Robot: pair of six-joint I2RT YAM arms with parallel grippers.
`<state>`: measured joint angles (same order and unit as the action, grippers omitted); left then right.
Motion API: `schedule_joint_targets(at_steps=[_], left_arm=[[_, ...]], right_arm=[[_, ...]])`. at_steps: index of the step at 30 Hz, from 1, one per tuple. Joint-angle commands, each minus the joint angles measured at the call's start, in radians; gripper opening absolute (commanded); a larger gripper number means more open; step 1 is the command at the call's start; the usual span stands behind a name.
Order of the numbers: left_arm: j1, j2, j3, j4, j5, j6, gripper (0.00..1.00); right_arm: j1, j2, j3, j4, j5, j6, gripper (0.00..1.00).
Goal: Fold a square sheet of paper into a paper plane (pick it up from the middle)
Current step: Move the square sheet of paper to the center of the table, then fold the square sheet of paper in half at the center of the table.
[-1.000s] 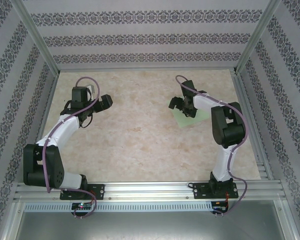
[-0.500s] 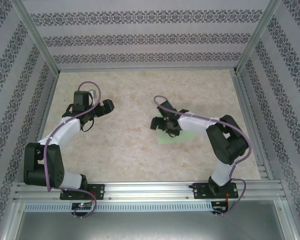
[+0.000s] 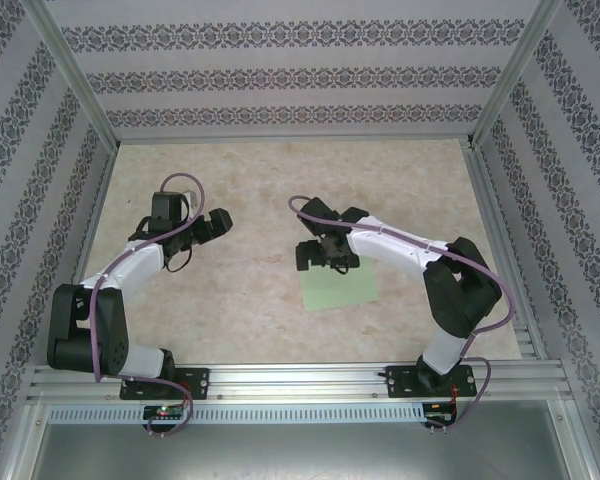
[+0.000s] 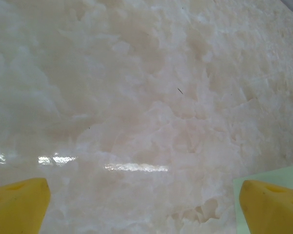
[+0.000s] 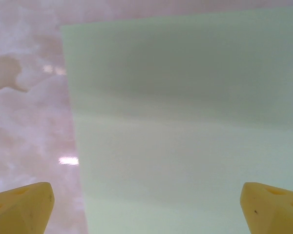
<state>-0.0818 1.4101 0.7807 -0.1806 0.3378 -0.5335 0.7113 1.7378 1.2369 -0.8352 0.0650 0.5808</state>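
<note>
Top external: square sheet of paper (image 3: 338, 288) is lying flat on the table (image 3: 280, 180); right end effector (image 3: 322, 256) is hovering open over its far edge, left end effector (image 3: 212, 222) is hanging open, well apart.

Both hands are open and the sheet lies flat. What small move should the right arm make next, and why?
Probably slide the right hand toward the table's near edge until it is over the middle of the square sheet of paper. From above it hangs at the sheet's far edge, and in the wrist view one fingertip is over bare table, not paper.
</note>
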Motion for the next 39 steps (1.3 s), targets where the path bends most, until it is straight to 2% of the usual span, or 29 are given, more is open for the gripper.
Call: schedule_joint_targets(at_steps=[1, 10, 20, 30, 39], left_arm=[[-0.015, 0.003, -0.016, 0.061, 0.040, -0.040, 1.00], [-0.022, 0.057, 0.002, 0.063, 0.048, -0.049, 1.00], [-0.032, 0.091, 0.012, 0.064, 0.052, -0.049, 1.00], [-0.035, 0.107, 0.016, 0.066, 0.051, -0.052, 1.00], [-0.038, 0.106, 0.023, 0.059, 0.050, -0.051, 1.00]], right_arm=[[-0.041, 0.023, 0.027, -0.088, 0.028, -0.105, 0.98], [-0.055, 0.192, 0.123, -0.128, -0.028, -0.164, 0.98], [-0.082, 0.216, 0.083, -0.088, -0.056, -0.135, 0.98], [-0.083, 0.266, 0.049, -0.082, -0.018, -0.131, 0.98], [-0.085, 0.293, 0.018, -0.054, -0.023, -0.116, 0.91]])
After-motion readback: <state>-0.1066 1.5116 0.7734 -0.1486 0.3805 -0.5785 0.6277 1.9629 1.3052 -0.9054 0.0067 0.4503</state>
